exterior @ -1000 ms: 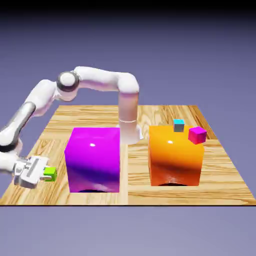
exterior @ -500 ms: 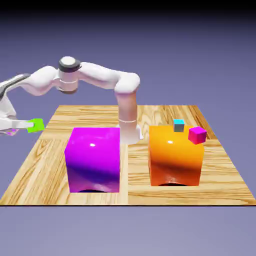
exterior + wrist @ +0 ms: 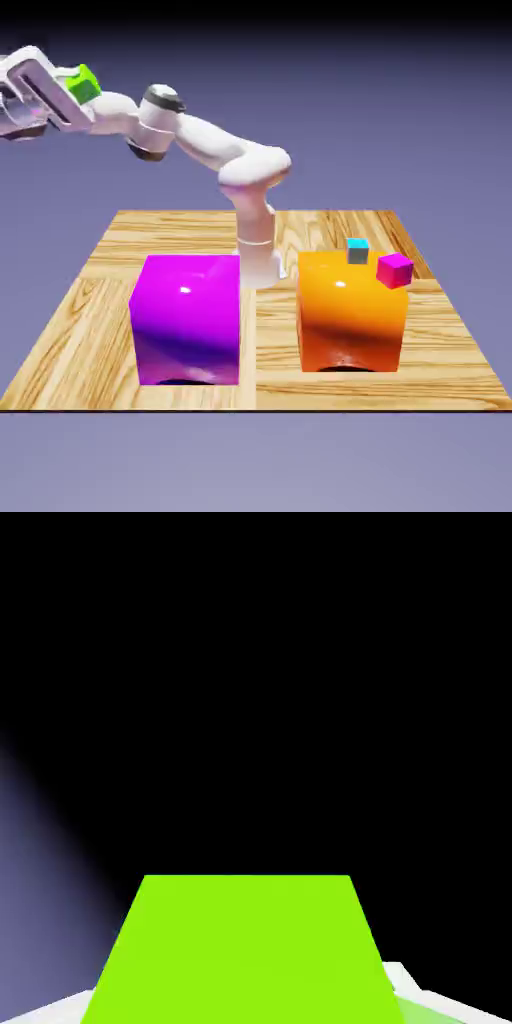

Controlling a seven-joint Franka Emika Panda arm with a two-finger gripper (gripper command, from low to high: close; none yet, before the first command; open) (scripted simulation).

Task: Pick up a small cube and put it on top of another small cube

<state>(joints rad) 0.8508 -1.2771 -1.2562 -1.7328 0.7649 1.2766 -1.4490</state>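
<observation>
1. Lime-green cube (image 3: 84,82) is high in the air at the exterior view's upper left, clamped between the fingers of the gripper (image 3: 78,88), and in the hand view it fills the space there. It could slip: the hand is tipped well away from pointing down, so a fast swing or jolt might twist the cube in its grip.

2. A drop from this height would probably be hard to undo—the cube appears to be out past the table (image 3: 85,330), and could miss the wood altogether.

3. The hand must be turned fingers-down before any stacking. If the wrist rolls late, the cube may arrive tilted and slide off its support.

4. The small cyan cube (image 3: 357,251) and the small magenta cube (image 3: 396,270) both show near the top of the big orange cube (image 3: 350,315); whether they rest on it I cannot tell. Nor is it clear which should take the load, so the wrong one could be chosen.

5. A low path across could clip the big purple cube (image 3: 187,320) or nudge the small ones—clearance first, then a slow descent, seems wise.
</observation>
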